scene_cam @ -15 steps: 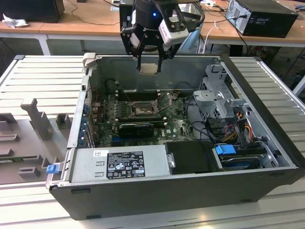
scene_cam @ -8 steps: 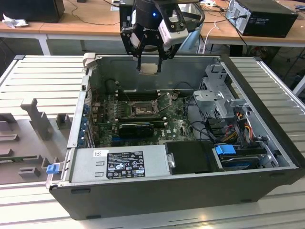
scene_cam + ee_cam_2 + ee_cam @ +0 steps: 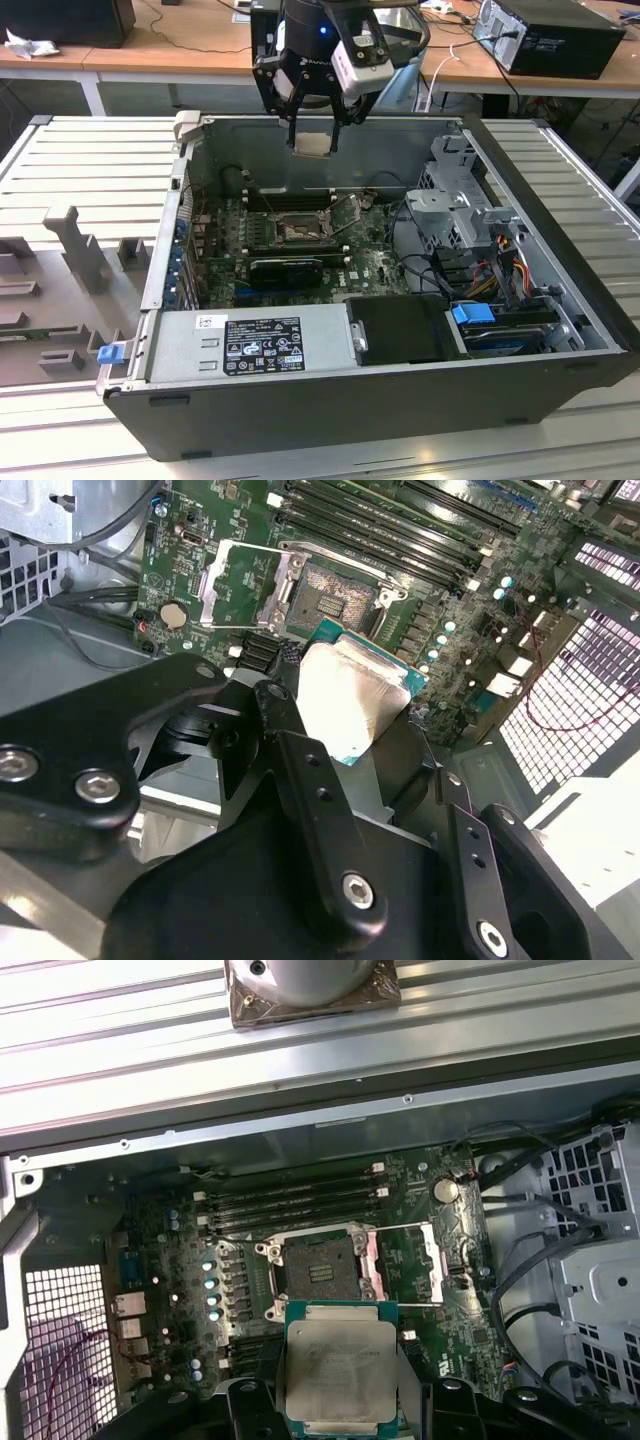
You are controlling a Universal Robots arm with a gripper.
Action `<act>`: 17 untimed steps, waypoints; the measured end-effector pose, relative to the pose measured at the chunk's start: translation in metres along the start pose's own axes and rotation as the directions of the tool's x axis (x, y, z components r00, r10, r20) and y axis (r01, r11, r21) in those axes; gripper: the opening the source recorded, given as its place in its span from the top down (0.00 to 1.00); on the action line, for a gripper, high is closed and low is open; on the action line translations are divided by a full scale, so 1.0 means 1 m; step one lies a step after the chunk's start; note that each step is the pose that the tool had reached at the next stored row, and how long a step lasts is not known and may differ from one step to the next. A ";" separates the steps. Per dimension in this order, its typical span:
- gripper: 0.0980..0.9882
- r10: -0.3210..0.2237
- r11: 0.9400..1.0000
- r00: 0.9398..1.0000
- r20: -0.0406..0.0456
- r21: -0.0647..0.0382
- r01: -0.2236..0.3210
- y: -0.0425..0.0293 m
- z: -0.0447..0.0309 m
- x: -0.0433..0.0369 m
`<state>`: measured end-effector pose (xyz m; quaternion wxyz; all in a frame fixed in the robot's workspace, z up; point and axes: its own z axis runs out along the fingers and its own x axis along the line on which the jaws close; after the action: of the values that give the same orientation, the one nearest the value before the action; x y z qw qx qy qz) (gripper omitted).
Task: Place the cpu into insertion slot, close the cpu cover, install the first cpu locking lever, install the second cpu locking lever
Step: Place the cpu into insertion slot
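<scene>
Currently, in the exterior view, the hand (image 3: 313,142) hangs above the far wall of an open computer case (image 3: 330,400) that lies on a slatted metal counter (image 3: 90,160). Its fingers are closed on opposite edges of the cpu (image 3: 312,146), which is held level, probably so it can meet the socket squarely. The insertion slot (image 3: 296,232) sits well below on the green motherboard (image 3: 375,265), with nothing in it.

In the second wrist view, the cpu (image 3: 350,695) is a flat square with a dull silver face and a thin green border, clamped between black fingers (image 3: 300,770). Beyond it lies the insertion slot (image 3: 328,598), with the cpu cover (image 3: 235,585) swung back beside it, seemingly to leave the socket exposed.

In the first wrist view, the cpu (image 3: 335,1365) hovers face up near the insertion slot (image 3: 318,1268). The thin grey frame of the cpu cover (image 3: 405,1260) lies open alongside.
</scene>
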<state>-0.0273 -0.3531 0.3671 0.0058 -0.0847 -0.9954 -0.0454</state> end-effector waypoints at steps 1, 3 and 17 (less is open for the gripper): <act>0.51 0.003 1.000 1.000 0.000 0.000 -0.003 0.0000 0.0005 0.0000; 0.51 0.003 1.000 1.000 0.000 0.000 -0.003 -0.0002 0.0026 -0.0001; 0.51 0.115 0.993 0.993 0.010 -0.001 -0.115 -0.0003 0.0034 -0.0001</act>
<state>-0.0273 -0.3531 0.3637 0.0032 -0.1422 -0.9888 -0.0445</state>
